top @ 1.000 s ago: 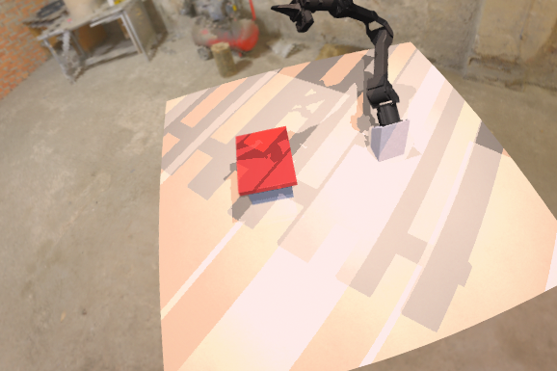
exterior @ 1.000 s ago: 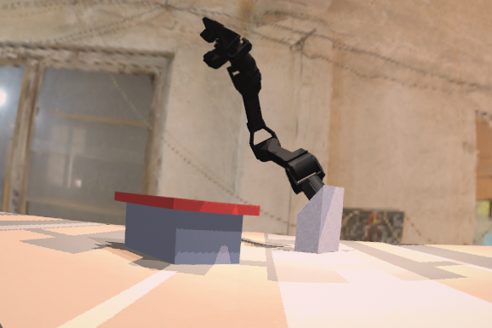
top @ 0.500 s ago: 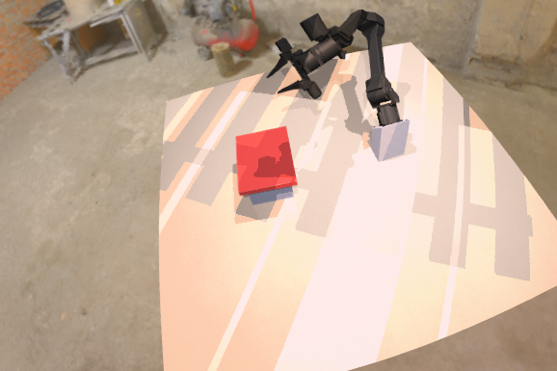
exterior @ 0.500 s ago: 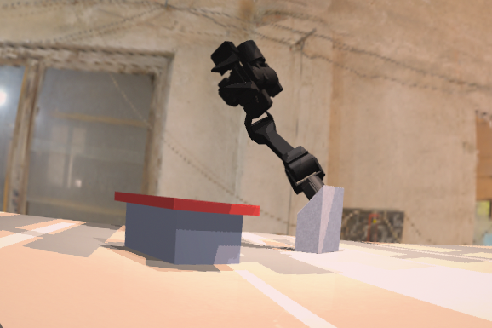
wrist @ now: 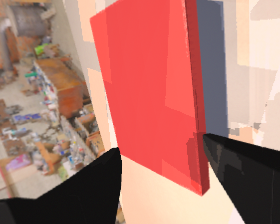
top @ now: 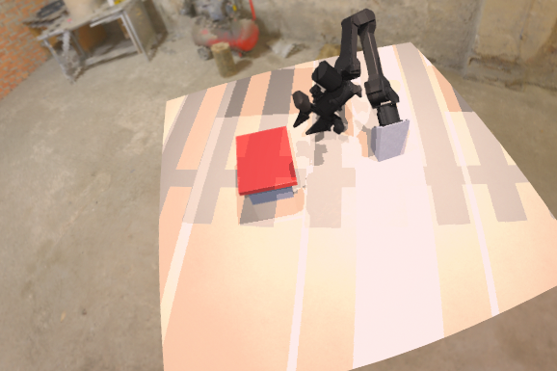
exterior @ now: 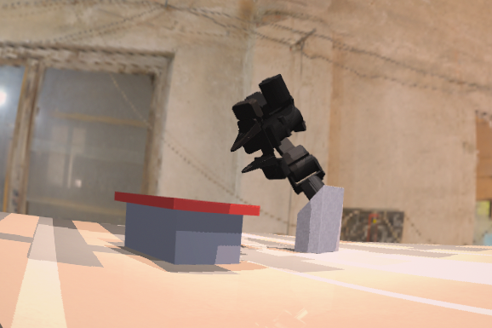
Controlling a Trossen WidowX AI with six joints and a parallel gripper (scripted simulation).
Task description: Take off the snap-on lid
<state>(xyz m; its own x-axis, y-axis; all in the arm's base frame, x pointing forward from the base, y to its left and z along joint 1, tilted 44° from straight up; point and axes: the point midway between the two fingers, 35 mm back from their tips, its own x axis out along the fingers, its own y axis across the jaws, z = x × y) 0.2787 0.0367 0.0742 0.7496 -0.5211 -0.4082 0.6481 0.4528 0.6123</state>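
The red lid lies flat on top of the blue-grey storage box, right side up, its edges overhanging the walls. The box stands upright on the table. My gripper is partly open with nothing between its fingers. It hangs above the level of the lid, on the arm-base side of the box, with its fingertips pointing toward the lid and apart from it. The inside of the box is hidden by the lid.
The grey pedestal of the arm stands on the table to the right of the box. The far table edge runs behind the box and pedestal. Striped light and shadow cover the table top.
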